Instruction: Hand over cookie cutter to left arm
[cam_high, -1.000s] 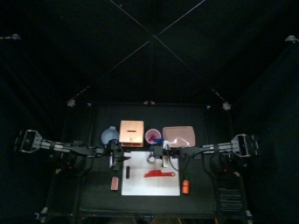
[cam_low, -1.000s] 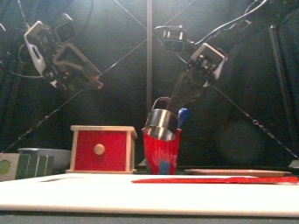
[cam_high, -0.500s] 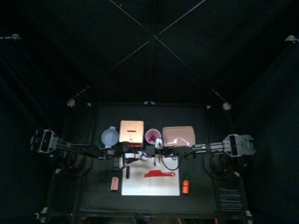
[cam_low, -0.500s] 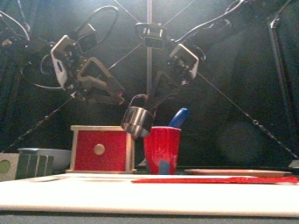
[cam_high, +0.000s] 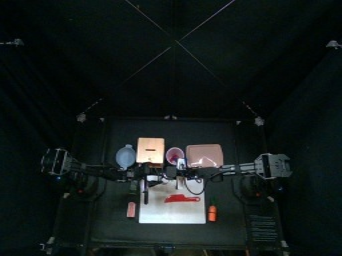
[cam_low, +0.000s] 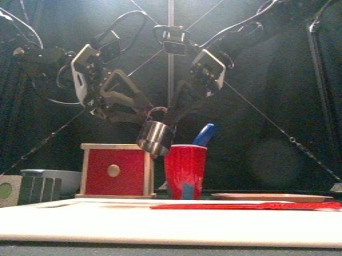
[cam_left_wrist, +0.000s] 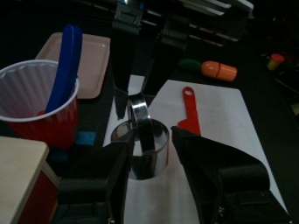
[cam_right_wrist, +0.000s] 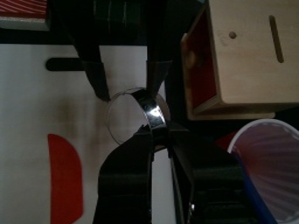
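The cookie cutter is a shiny metal ring hanging in the air above the back edge of the white board, just left of the red cup. My right gripper is shut on its handle and reaches down to it from the upper right in the front view. The left arm comes in from the left, and its gripper stands open with one finger on either side of the cutter. From above, both grippers meet over the back edge of the white board, with the cutter between them.
A red cup holding a blue utensil stands under the grippers, next to a wooden box with a red front. A red knife lies on the white board. An orange object and a pink tray lie further off.
The right gripper carried the cutter left, away from above the cup. The left arm swung in from the left until its open jaws stood around the cutter.
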